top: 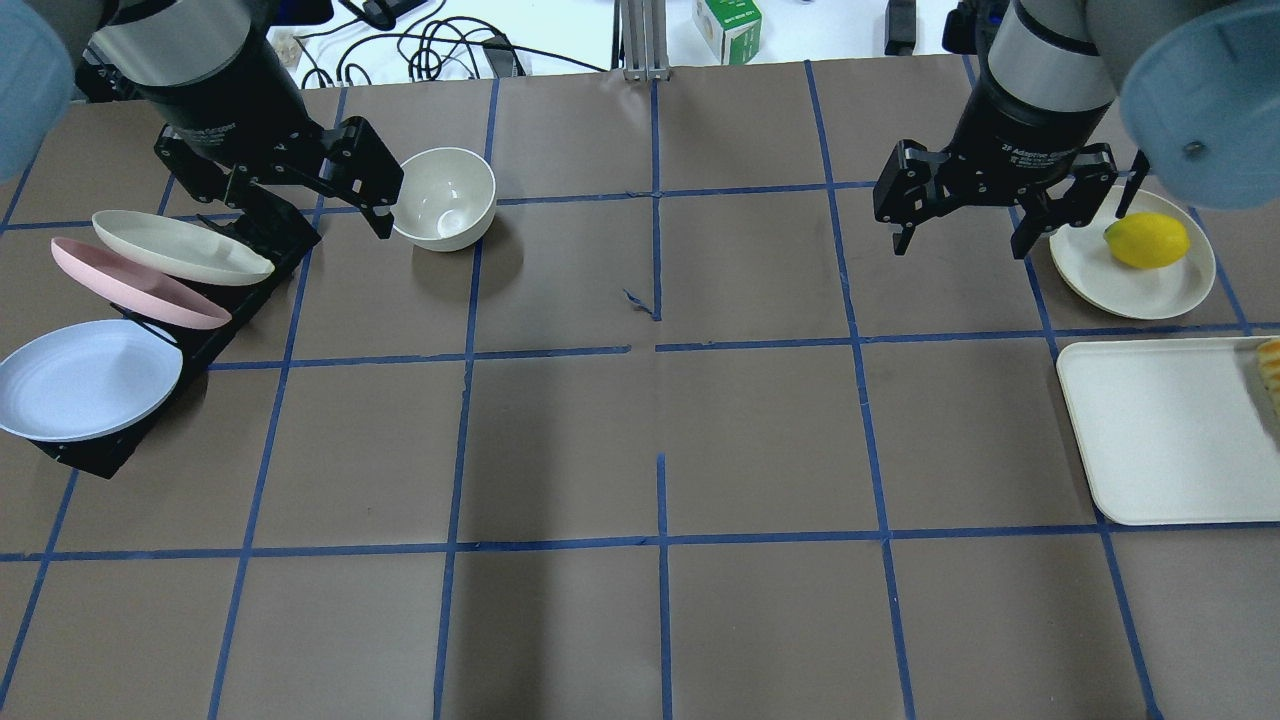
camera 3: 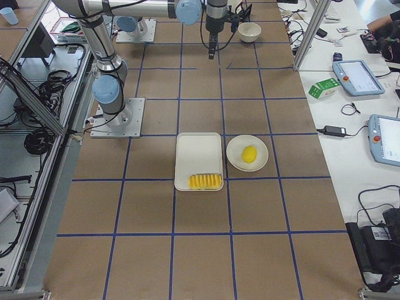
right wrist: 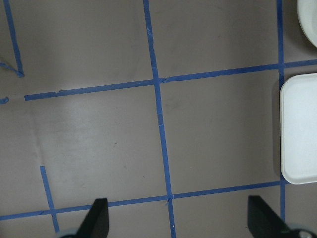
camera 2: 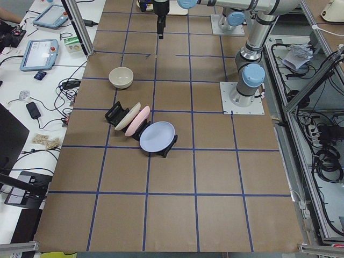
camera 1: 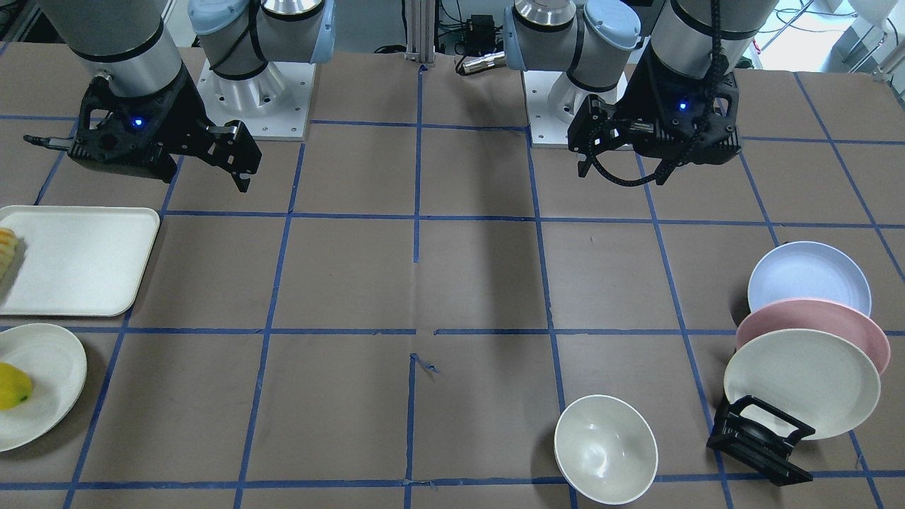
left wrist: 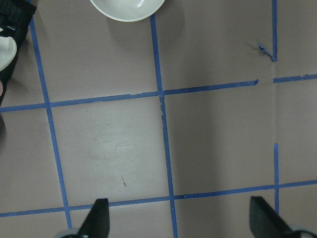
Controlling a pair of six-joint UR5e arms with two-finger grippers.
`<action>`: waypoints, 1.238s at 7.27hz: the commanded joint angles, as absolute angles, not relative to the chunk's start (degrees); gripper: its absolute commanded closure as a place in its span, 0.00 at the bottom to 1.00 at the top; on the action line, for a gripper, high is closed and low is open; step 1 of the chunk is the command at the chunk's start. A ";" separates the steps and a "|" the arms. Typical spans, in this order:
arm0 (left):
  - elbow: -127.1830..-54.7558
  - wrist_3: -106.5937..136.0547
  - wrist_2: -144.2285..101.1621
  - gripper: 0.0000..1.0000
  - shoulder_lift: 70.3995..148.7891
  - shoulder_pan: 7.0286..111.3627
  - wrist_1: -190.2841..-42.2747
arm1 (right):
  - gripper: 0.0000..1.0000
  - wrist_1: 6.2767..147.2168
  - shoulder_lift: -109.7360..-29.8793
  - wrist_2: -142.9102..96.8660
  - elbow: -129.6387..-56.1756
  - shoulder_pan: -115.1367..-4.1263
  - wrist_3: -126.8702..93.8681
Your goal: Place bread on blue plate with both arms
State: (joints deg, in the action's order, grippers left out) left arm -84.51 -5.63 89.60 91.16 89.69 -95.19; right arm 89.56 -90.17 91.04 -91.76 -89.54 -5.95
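The left pincer (left wrist: 181, 223) hangs spread wide with nothing between its tips, above bare worktop (top: 660, 430), at the upper left of the overhead view. The right pincer (top: 962, 238) hangs at the upper right of that view, also spread and empty. Neither touches anything, which suggests the task is not yet begun.

Just below the left pincer in the overhead view stands a black rack (top: 95, 455) holding three plates on edge. The cream plate (top: 180, 248) is uppermost, the pink plate (top: 130, 290) is in the middle, and the blue plate (top: 85, 378) is lowest, at the left edge. The blue plate leans in the end slot with its face open, so it can likely be drawn out without disturbing the others. A white bowl (top: 445, 195) sits just right of the left pincer.

On the other side, below the right pincer, a white tray (top: 1160, 430) lies flat. The bread (camera 3: 205, 181) lies across the tray's far end, at the right edge of the overhead view. Above the tray, a lemon (top: 1147, 240) rests on a white plate (top: 1120, 285).

Plate and bread lie well apart, each on one arm's side, so the left arm probably fetches the plate and the right the bread.
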 commanded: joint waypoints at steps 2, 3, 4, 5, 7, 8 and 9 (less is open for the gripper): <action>-84.55 -5.71 89.82 0.00 91.05 89.82 -95.18 | 0.00 89.73 -90.09 91.05 -91.76 -89.47 -5.98; -84.72 -5.71 89.82 0.00 91.23 89.82 -95.19 | 0.00 89.91 -90.09 91.05 -91.76 -89.04 -5.89; -85.16 -6.76 90.17 0.00 91.49 88.43 -95.45 | 0.00 90.35 -90.00 91.05 -91.76 -88.95 -5.54; -87.08 -11.81 90.96 0.00 90.89 83.98 -95.10 | 0.00 91.74 -90.00 91.58 -91.58 -87.90 -5.28; -91.38 -11.86 96.31 0.00 92.02 68.98 -92.40 | 0.00 92.02 -90.00 91.05 -91.41 -81.60 0.13; -92.02 -12.82 98.07 0.00 92.37 62.73 -86.72 | 0.00 92.46 -90.09 91.58 -91.23 -77.21 5.92; -92.80 -12.92 101.91 0.00 93.85 56.40 -81.61 | 0.00 92.81 -90.00 91.06 -91.49 -72.30 11.28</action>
